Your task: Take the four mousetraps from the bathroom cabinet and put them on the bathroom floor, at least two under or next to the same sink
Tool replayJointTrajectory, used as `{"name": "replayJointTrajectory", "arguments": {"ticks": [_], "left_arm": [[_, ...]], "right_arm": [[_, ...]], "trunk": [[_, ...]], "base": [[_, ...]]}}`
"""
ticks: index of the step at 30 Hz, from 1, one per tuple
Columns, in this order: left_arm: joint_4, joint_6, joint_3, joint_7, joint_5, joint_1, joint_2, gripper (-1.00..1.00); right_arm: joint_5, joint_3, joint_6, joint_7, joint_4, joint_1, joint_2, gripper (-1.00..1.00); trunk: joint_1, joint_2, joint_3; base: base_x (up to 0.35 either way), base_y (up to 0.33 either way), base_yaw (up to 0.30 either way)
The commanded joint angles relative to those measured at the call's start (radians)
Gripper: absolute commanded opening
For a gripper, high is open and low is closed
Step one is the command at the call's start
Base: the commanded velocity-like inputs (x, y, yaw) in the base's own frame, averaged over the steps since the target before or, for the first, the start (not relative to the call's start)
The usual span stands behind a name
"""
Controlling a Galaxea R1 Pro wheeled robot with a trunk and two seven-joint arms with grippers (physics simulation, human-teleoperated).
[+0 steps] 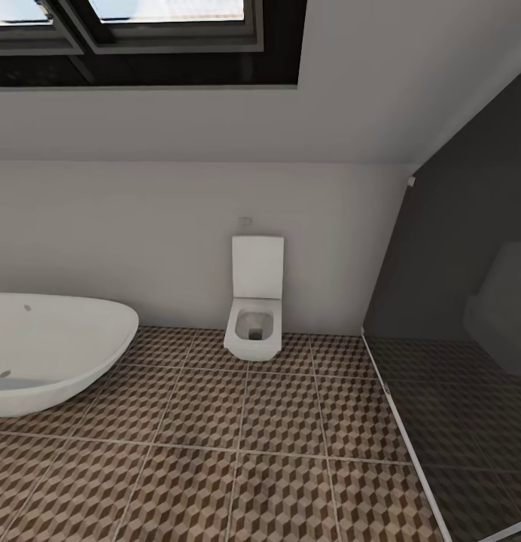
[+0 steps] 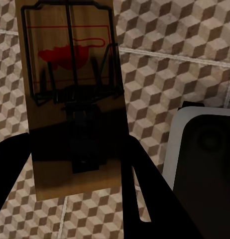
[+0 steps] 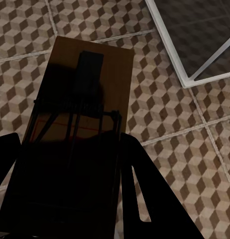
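In the left wrist view a tan wooden mousetrap (image 2: 70, 74) with a dark wire frame and a red spot stands between the dark fingers of my left gripper (image 2: 75, 164), which is shut on its lower end. It hangs above the cube-patterned bathroom floor (image 2: 170, 50). My right gripper (image 3: 70, 164) is shut on a second mousetrap (image 3: 90, 79), seen in shadow over the same tiles (image 3: 25, 30). The head view looks across the bathroom floor (image 1: 253, 452). The cabinet and the sink are out of view.
A white oval bathtub (image 1: 50, 354) stands at the left and a square white toilet (image 1: 254, 316) against the far wall. A dark glass partition with a white frame (image 1: 396, 421) (image 3: 184, 55) closes the right side. A pale-rimmed dark panel (image 2: 204, 164) lies below the left gripper.
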Motion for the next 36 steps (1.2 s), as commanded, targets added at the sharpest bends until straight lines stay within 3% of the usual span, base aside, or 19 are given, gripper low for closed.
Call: {"name": "replayJointTrajectory", "arguments": {"ticks": [1, 36], "left_arm": [[0.003, -0.003, -0.007, 0.006, -0.002, -0.001, -0.001, -1.0], [0.003, -0.004, -0.007, 0.006, -0.002, -0.001, -0.001, -1.0]], "right_arm": [[-0.002, 0.009, -0.002, -0.009, 0.0, -0.001, 0.0, -1.0], [-0.002, 0.009, -0.002, -0.009, -0.001, -0.001, 0.0, -1.0]], "trunk": [[0.001, -0.002, -0.002], [0.001, -0.002, -0.002]], "base": [[0.0, 0.0, 0.0], [0.0, 0.0, 0.0]]}}
